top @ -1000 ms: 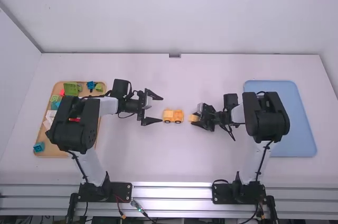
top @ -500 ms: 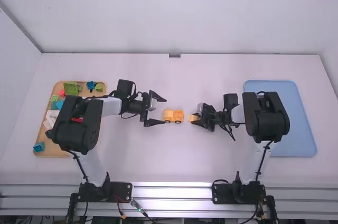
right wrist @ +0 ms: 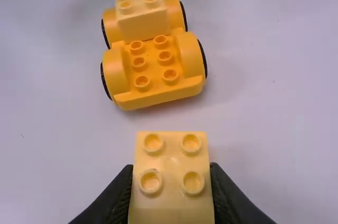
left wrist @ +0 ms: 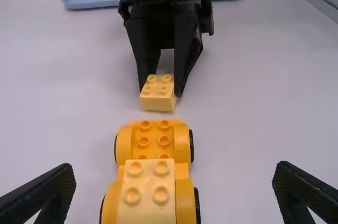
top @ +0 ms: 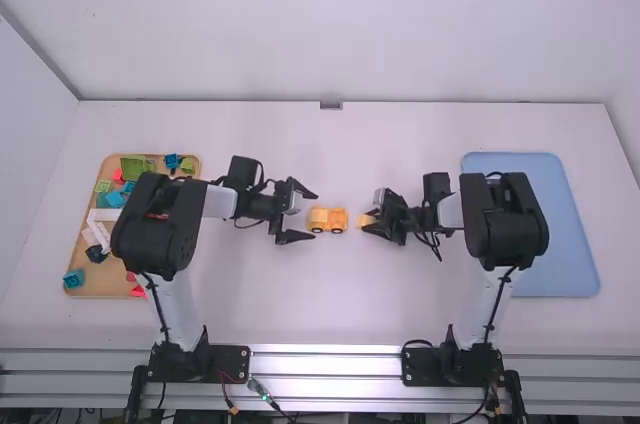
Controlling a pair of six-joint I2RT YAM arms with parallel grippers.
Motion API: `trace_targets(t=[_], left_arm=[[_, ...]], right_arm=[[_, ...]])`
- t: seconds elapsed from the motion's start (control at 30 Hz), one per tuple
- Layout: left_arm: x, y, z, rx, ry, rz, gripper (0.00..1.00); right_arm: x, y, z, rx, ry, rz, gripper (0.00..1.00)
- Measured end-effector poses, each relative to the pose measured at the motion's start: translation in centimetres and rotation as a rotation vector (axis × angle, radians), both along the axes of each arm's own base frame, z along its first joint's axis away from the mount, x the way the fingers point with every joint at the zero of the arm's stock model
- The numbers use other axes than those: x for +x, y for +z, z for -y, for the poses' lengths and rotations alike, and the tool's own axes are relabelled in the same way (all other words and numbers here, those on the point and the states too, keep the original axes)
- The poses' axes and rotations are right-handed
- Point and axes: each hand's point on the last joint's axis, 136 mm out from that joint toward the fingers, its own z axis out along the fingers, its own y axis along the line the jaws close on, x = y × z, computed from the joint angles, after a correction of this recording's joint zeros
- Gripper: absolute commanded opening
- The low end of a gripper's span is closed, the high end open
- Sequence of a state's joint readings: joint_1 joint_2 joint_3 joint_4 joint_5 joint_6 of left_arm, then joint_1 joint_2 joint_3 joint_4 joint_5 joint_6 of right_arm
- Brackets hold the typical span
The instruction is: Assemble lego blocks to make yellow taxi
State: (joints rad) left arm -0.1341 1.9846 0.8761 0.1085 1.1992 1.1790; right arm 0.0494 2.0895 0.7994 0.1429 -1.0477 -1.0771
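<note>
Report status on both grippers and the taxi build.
Left gripper open at chassis. Right gripper shut on loose yellow block. One yellow block seated on chassis; nothing seen between chassis and held block.

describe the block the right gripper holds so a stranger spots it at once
Start at the blue tray, then go left to the right gripper. Between its fingers is a small pale-yellow block with four studs. A similar block sits on the wheeled car; this is apart.
</note>
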Motion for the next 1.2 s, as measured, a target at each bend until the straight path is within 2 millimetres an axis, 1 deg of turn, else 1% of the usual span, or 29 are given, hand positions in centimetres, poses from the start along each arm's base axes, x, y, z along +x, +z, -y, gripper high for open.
trace_targets(t=[0.13,0.23,0.47,0.53,0.67,0.73,0.83,1.0,1.2], left_arm=[[0.0,-0.2,0.0,0.000,0.000,-0.001,0.99],[0.1,-0.3,0.0,0.004,0.001,0.002,1.00],[0.3,-0.7,0.1,0.032,0.009,0.011,1.00],[0.3,-0.7,0.3,0.035,0.005,0.025,1.00],[0.5,-0.8,0.8,0.027,-0.008,0.053,0.99],[0.6,-1.3,1.0,0.014,-0.010,0.052,0.99],[0.9,-2.3,1.2,0.001,-0.003,0.033,0.99],[1.8,-2.8,1.6,-0.022,0.021,0.018,0.99],[1.3,-3.3,2.0,-0.023,0.022,-0.037,0.99]], right_arm=[[-0.6,0.2,0.0,-0.001,0.016,-0.051,0.00],[-0.8,0.8,0.0,-0.003,0.036,-0.048,0.00],[0.3,3.1,-0.5,0.004,0.069,0.061,0.00],[0.3,3.4,-1.0,0.007,0.087,0.082,0.00],[-0.4,3.5,-2.4,0.012,0.134,0.097,0.00],[-0.6,3.6,-3.1,0.013,0.154,0.099,0.00],[-0.4,4.0,-3.9,0.016,0.177,0.118,0.00],[-0.1,4.5,-5.2,0.014,0.210,0.149,0.00],[-0.7,4.2,-6.2,-0.006,0.240,0.155,0.00]])
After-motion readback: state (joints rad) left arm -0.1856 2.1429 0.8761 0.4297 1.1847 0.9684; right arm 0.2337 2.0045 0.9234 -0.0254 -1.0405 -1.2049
